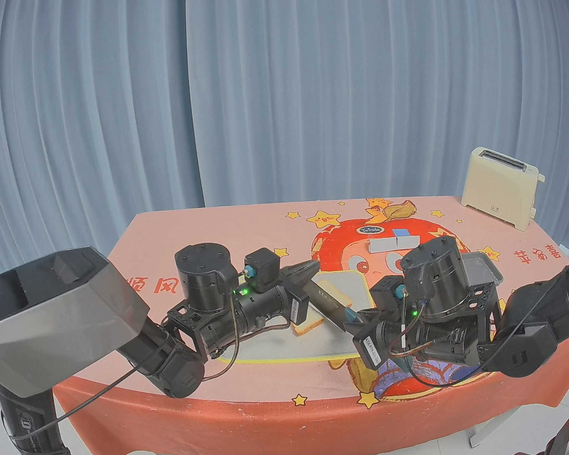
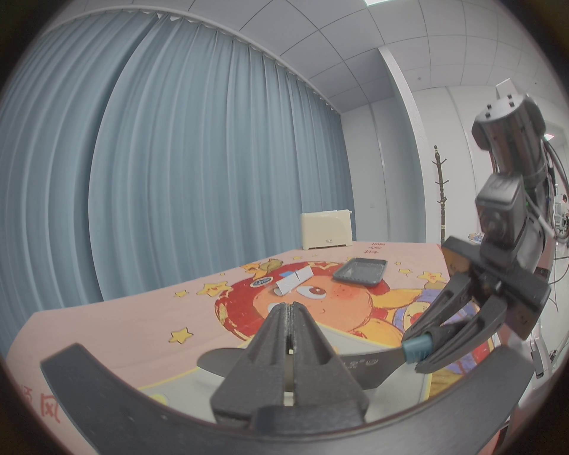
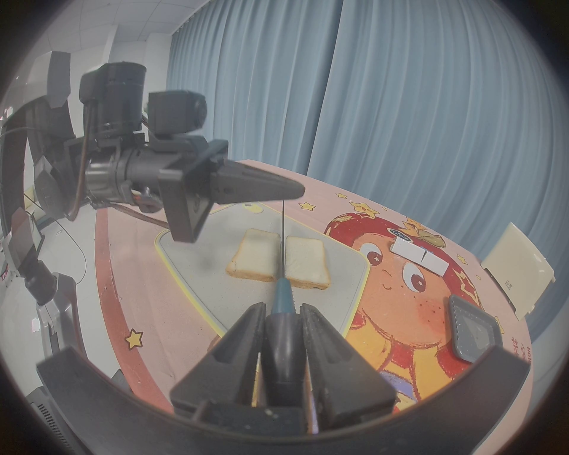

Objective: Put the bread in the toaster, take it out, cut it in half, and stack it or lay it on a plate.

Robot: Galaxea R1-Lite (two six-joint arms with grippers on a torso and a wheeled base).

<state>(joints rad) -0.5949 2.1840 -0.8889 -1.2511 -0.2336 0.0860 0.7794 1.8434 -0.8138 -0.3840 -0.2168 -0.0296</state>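
Since the bread (image 3: 256,255) on the board (image 3: 195,266) already looks split, what matters is the knife (image 3: 283,291). It's clenched in my right gripper (image 3: 283,309), blade running far-left along the cut with one half on each side. My left gripper (image 2: 289,308) is pinched closed on nothing, over the blade's far end; whether it touches, can't tell. The plate (image 1: 486,269) sits to the right, nearer my right arm.

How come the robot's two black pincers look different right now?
The right pincer is clamped on the dark handle of a thin-bladed knife; the left pincer is closed with nothing seen inside. The right pincer sits at the edge of the grey cutting board; the left pincer hangs over the board, by the blade's tip. Both are black and shut, but only the right one is aimed at the halved bread slice.
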